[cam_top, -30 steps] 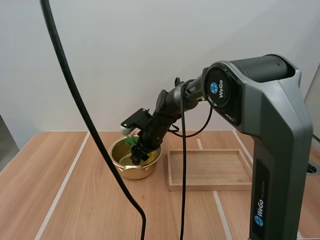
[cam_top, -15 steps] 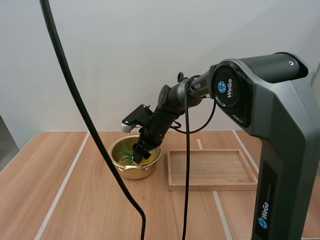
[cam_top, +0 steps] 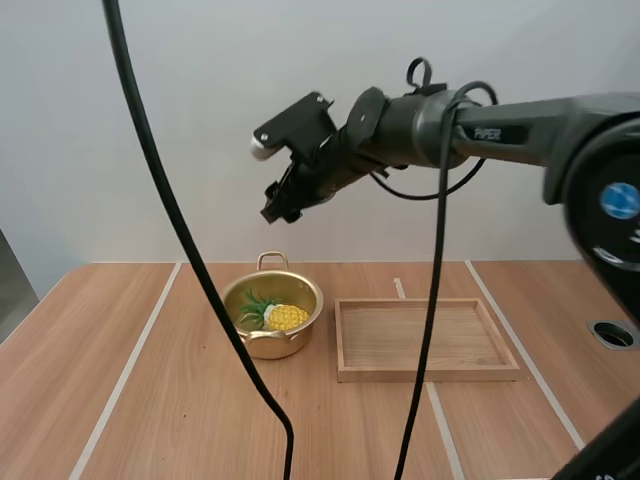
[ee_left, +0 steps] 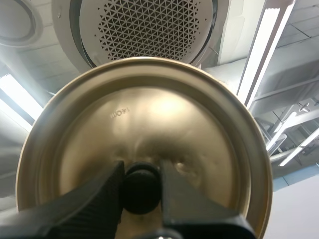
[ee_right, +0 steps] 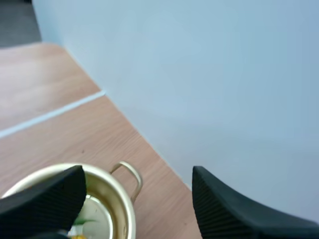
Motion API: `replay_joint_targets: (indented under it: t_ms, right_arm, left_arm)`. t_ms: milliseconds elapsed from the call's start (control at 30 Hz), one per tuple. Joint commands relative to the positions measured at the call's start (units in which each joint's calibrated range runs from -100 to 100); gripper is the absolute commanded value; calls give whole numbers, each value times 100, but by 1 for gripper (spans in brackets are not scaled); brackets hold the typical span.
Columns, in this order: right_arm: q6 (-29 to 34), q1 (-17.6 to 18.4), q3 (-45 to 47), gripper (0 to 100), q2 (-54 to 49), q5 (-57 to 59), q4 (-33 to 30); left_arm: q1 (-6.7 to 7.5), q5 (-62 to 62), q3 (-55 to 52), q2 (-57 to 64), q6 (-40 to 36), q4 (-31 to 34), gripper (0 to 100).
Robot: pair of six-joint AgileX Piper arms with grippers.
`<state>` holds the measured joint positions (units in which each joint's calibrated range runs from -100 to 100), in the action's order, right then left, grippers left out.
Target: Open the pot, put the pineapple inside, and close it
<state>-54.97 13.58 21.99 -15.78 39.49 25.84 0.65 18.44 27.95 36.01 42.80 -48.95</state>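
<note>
The gold pot [cam_top: 276, 345] stands open on the wooden table, left of the tray. A pineapple [cam_top: 284, 317] with green leaves lies inside it. My right gripper [cam_top: 277, 209] hangs high above the pot; in the right wrist view it [ee_right: 138, 173] stands open with nothing between its fingers, over the pot's rim [ee_right: 120, 199] and handle. In the left wrist view my left gripper [ee_left: 142, 180] is shut on the black knob [ee_left: 141, 191] of the gold lid [ee_left: 149, 124], which it holds up in the air with its top side facing the camera.
A shallow wooden tray [cam_top: 426, 372] with nothing in it lies just right of the pot. A white wall rises close behind the table. A round hole [cam_top: 612, 334] sits in the tabletop at the far right.
My right gripper has come up out of the pot and risen well above it. The pineapple stays behind inside the pot.
</note>
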Motion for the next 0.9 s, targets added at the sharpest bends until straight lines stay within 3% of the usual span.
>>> replay_joint_targets:
  t_ms: [0, 200, 367, 667, 867]
  right_arm:
    - [535, -180, 4, 100, -605, -375, -9]
    - [918, -667, 4, 100, -1679, -517, -9]
    - [918, -1071, 4, 100, -2428, -517, -9]
    - [918, -1548, 4, 100, -3414, -310, -9]
    - [1006, -1688, 4, 100, -3752, 208, -9]
  left_arm:
    - [8, 40, -431, -46, 7, 234, 0]
    - [8, 805, -1595, 44, -184, 319, 0]
    - [8, 1763, -2216, 44, -469, 881, 0]
    - [8, 3378, -3197, -1, -2062, 2674, 0]
    - [8, 4253, -3976, -345, -2106, 2739, 0]
